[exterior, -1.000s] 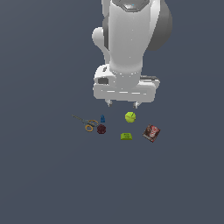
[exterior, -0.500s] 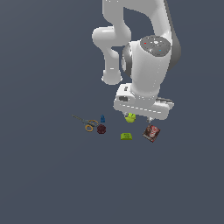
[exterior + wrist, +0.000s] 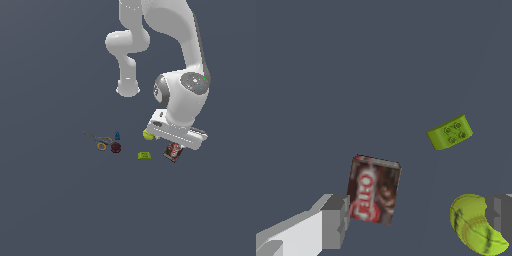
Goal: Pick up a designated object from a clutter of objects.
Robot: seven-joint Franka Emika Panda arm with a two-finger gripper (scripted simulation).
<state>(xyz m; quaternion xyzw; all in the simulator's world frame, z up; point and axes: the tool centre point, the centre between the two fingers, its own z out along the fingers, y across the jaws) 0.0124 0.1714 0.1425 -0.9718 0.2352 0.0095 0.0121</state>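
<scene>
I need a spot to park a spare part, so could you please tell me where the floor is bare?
Bare floor lies beyond the scissors toward the exterior view's left and in front of the green block. It is crowded from the maroon lump across to the red box under the hand.

The arm [image 3: 182, 95] bends down low, wrist tilted, its fingers [image 3: 335, 221] spread wide apart.

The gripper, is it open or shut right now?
Open. In the wrist view the gripper has its two fingers far apart, empty floor between them, with the red box beside one finger, not clamped.
</scene>
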